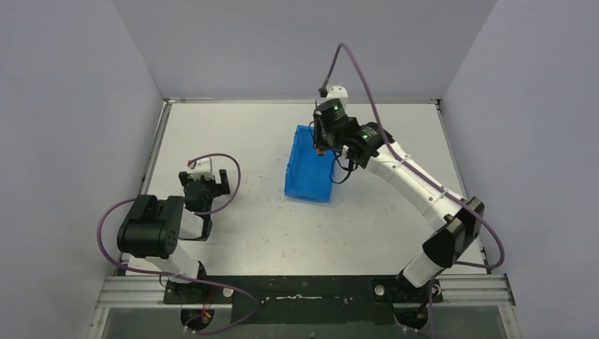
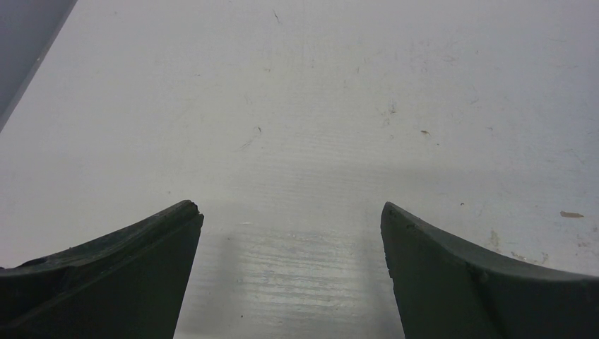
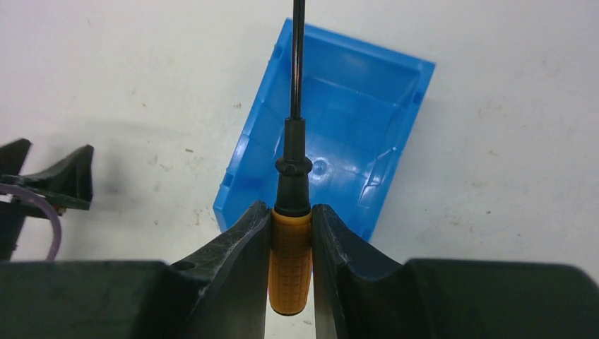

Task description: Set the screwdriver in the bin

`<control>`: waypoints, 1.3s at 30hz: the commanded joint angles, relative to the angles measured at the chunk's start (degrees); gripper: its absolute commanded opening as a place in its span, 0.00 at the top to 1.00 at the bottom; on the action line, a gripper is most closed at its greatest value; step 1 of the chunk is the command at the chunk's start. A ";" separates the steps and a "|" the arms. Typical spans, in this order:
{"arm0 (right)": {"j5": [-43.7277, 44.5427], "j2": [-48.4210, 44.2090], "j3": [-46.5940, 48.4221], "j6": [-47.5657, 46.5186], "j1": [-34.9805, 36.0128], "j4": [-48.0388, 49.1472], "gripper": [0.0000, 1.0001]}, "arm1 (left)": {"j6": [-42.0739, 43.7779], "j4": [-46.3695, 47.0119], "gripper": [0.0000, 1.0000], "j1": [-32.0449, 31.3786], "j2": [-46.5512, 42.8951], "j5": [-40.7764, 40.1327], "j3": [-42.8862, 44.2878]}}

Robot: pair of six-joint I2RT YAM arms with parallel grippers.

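Note:
The blue bin (image 1: 309, 167) stands near the middle of the table, and the right wrist view shows it from above (image 3: 339, 106) with its inside bare. My right gripper (image 1: 323, 145) hangs over the bin's far right wall. It is shut on the orange handle of the screwdriver (image 3: 290, 261), whose black shaft points out over the bin's inside. In the top view only a speck of orange (image 1: 321, 150) shows under the gripper. My left gripper (image 1: 205, 185) is open and empty, low over the bare table at the left, as the left wrist view (image 2: 291, 212) confirms.
Grey walls close the table on the left, back and right. The table's back edge (image 1: 304, 103) lies just beyond the bin. The left gripper shows at the left edge of the right wrist view (image 3: 49, 180). Purple cables loop off both arms.

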 commanded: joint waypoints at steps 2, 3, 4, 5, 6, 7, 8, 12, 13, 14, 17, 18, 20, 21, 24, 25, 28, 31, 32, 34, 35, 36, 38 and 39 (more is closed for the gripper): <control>-1.50 7.43 -1.60 0.91 0.73 3.54 1.00 | -0.25 3.18 0.03 0.04 -0.30 0.13 1.16; -1.87 8.46 -2.64 0.87 0.75 4.65 1.00 | -0.24 3.22 0.03 0.04 -0.27 0.13 1.16; -2.24 9.71 -3.61 0.80 0.69 5.60 1.00 | -0.26 3.27 0.03 0.04 -0.30 0.17 1.16; -2.54 11.07 -4.38 0.41 0.66 6.38 1.00 | -0.26 3.20 0.03 0.04 -0.28 0.17 1.16; -2.93 12.55 -4.97 0.07 0.62 7.04 1.00 | -0.24 3.20 0.03 0.04 -0.29 0.18 1.16; -3.30 14.33 -5.15 -0.23 0.52 7.21 1.00 | -0.29 3.20 0.03 0.04 -0.24 0.18 1.16; -3.95 16.07 -5.04 -0.57 0.41 7.23 1.00 | -0.30 3.18 0.03 0.04 -0.24 0.18 1.16; -4.21 23.74 -3.78 -1.43 0.26 7.18 1.00 | -0.27 3.24 0.03 0.04 -0.31 0.18 1.16; -4.05 25.20 -3.38 -1.46 0.27 7.01 1.00 | -0.24 3.19 0.03 0.04 -0.31 0.18 1.16; -3.77 26.37 -3.00 -1.46 0.16 6.99 1.00 | -0.26 3.22 0.03 0.04 -0.31 0.18 1.16; -3.19 29.08 -2.55 -0.78 -0.18 7.44 1.00 | -0.32 3.20 0.03 0.04 -0.31 0.18 1.16; -3.15 29.75 -2.63 -0.58 -0.32 7.90 1.00 | -0.30 3.21 0.03 0.04 -0.31 0.18 1.16; -3.22 30.78 -2.71 -0.23 -0.52 8.62 1.00 | -0.29 3.20 0.03 0.04 -0.25 0.18 1.16; -3.30 31.27 -2.74 -0.05 -0.52 8.73 1.00 | -0.27 3.20 0.03 0.04 -0.28 0.14 1.16; -3.45 32.17 -2.59 0.51 -0.65 8.69 0.95 | -0.25 3.15 0.03 0.04 -0.31 0.18 1.16; -3.41 32.19 -2.50 0.81 -0.64 8.60 0.87 | -0.25 3.17 0.03 0.04 -0.23 0.18 1.16; -3.12 31.58 -1.58 1.34 -0.66 7.65 0.64 | -0.25 3.19 0.03 0.04 -0.27 0.16 1.16; -2.31 29.67 0.50 1.39 -0.57 6.33 0.53 | -0.31 3.23 0.03 0.04 -0.26 0.16 1.16; -2.06 28.81 1.30 1.23 -0.52 6.01 0.52 | -0.26 3.20 0.03 0.04 -0.26 0.14 1.16; -1.79 26.66 2.82 0.89 -0.57 5.57 0.50 | -0.29 3.20 0.03 0.04 -0.30 0.18 1.16; -1.62 25.47 3.83 0.71 -0.52 5.31 0.49 | -0.31 3.18 0.03 0.04 -0.27 0.18 1.16; -1.34 24.17 4.54 0.46 -0.55 5.11 0.48 | -0.28 3.17 0.03 0.08 -0.25 0.18 1.16; -0.20 21.28 5.41 -0.01 -0.57 4.71 0.43 | -0.27 3.17 0.03 0.04 -0.28 0.18 1.16; 0.45 19.76 5.43 -0.25 -0.56 4.69 0.41 | -0.29 3.21 0.03 0.04 -0.30 0.18 1.16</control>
